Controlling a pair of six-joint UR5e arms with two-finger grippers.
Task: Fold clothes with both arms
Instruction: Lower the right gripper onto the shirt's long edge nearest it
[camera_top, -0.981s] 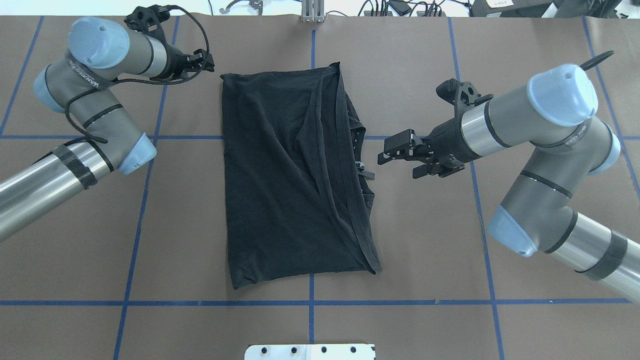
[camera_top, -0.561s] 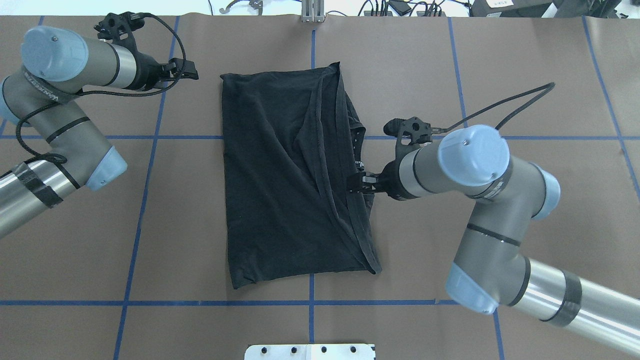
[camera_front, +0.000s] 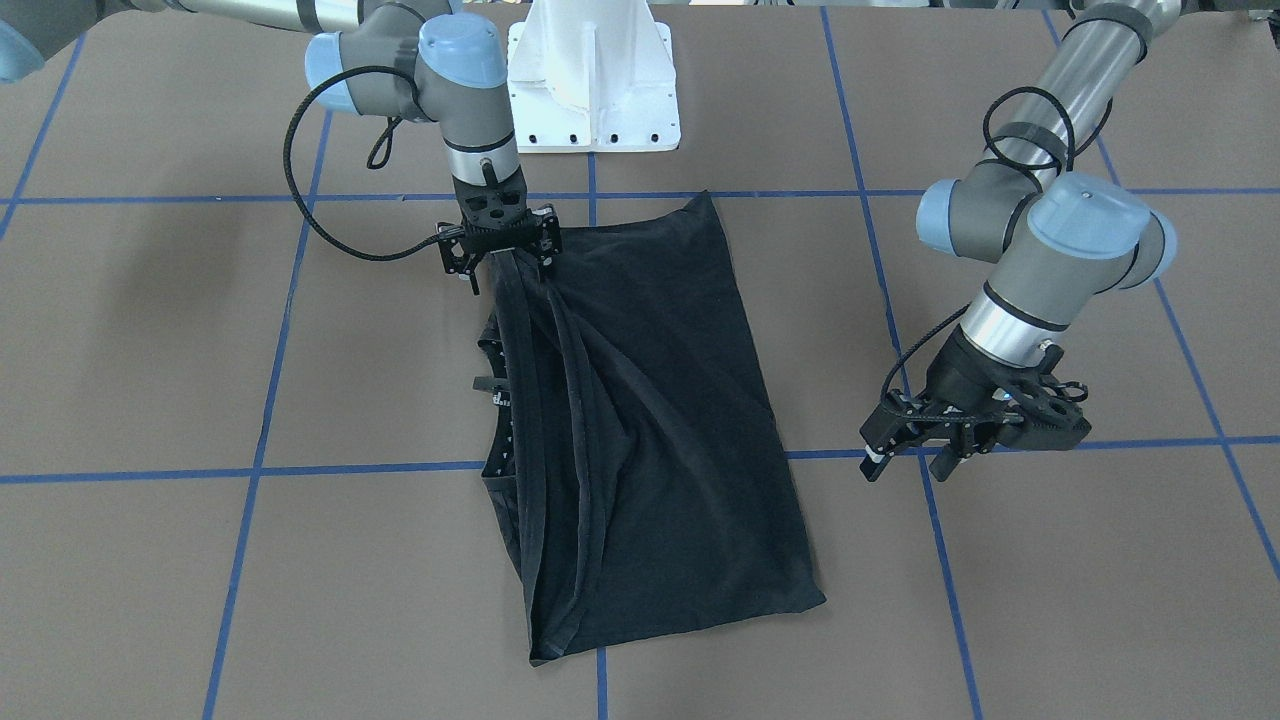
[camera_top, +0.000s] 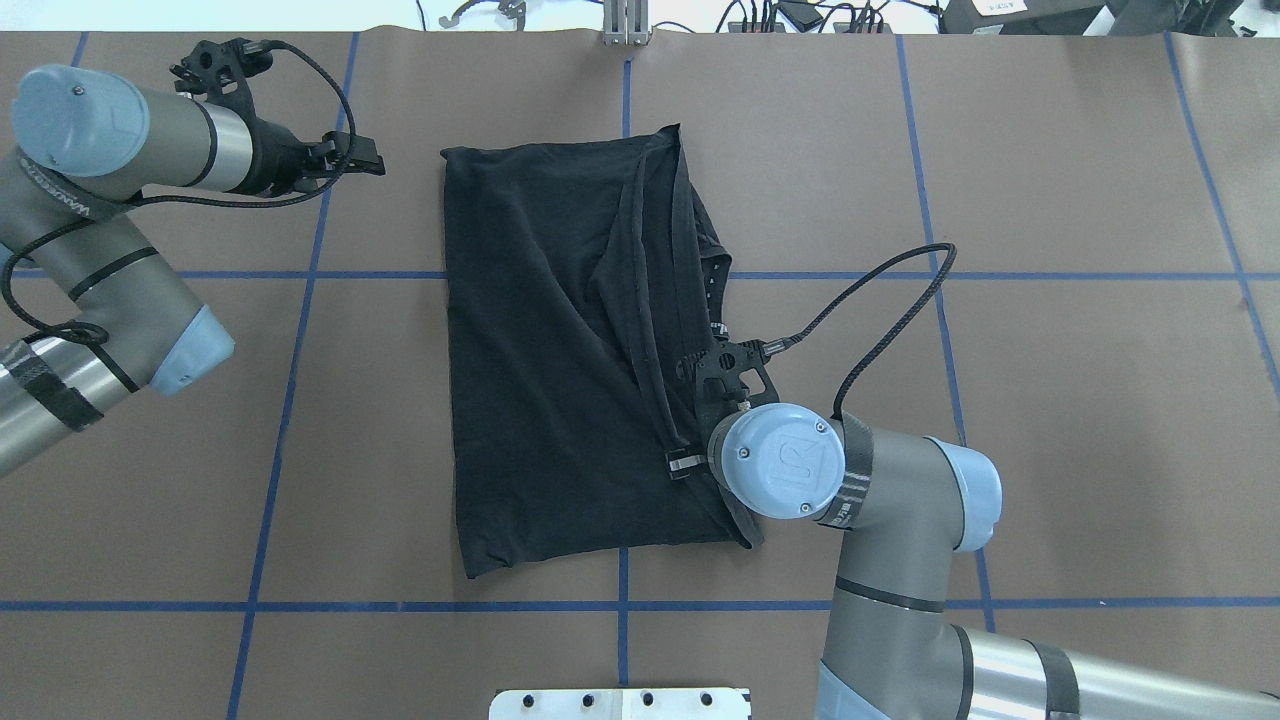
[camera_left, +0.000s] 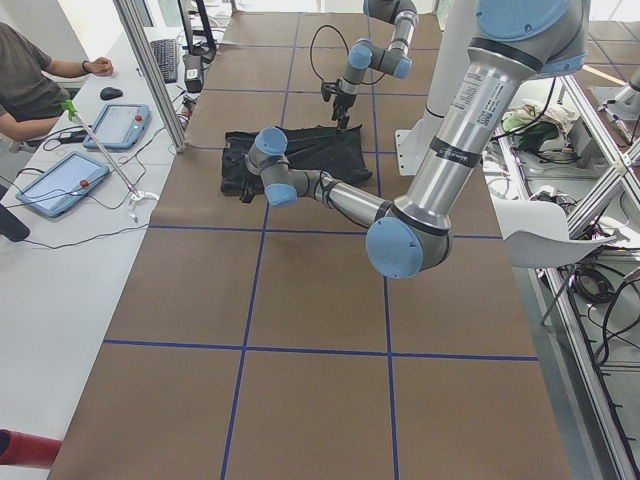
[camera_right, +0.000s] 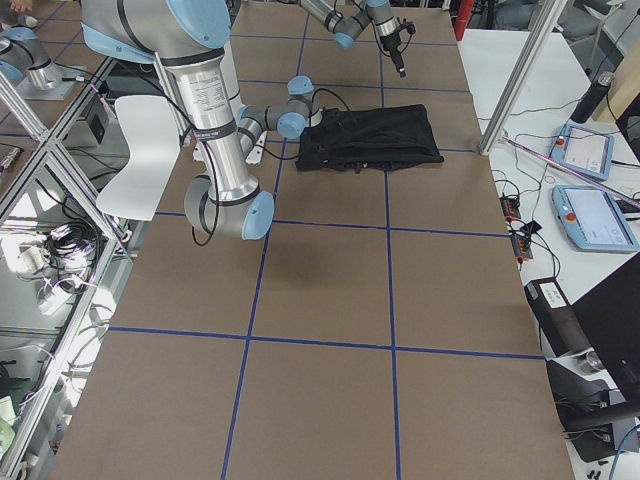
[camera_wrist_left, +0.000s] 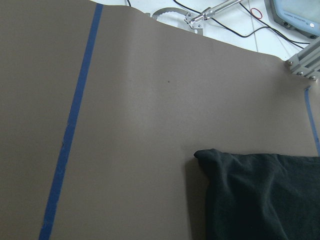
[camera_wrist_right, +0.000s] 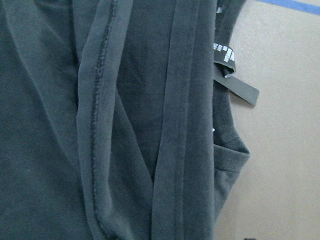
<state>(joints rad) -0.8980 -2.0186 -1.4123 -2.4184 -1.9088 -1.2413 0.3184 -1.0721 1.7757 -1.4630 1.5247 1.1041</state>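
Observation:
The black T-shirt (camera_top: 540, 350) lies folded lengthwise in the middle of the brown table, with its doubled hems and collar along its right side (camera_front: 650, 420). My right gripper (camera_front: 508, 270) points straight down over the shirt's near right corner, jaws spread, with the hem between its fingers (camera_top: 683, 465). The right wrist view shows flat hems and the collar tag (camera_wrist_right: 235, 82). My left gripper (camera_front: 905, 465) is open and empty, raised over the table left of the shirt's far left corner (camera_wrist_left: 200, 155); it also shows in the overhead view (camera_top: 368, 160).
The white pedestal base (camera_front: 590, 80) stands at the table's near edge. Blue tape lines (camera_top: 290, 400) cross the brown cover. An operator (camera_left: 30, 80) and tablets (camera_left: 115, 125) are beyond the far edge, beside aluminium posts (camera_left: 150, 70).
My right arm swung from the shirt's right side in over its near right corner and turned its gripper downward. My left arm drew back a little to the left.

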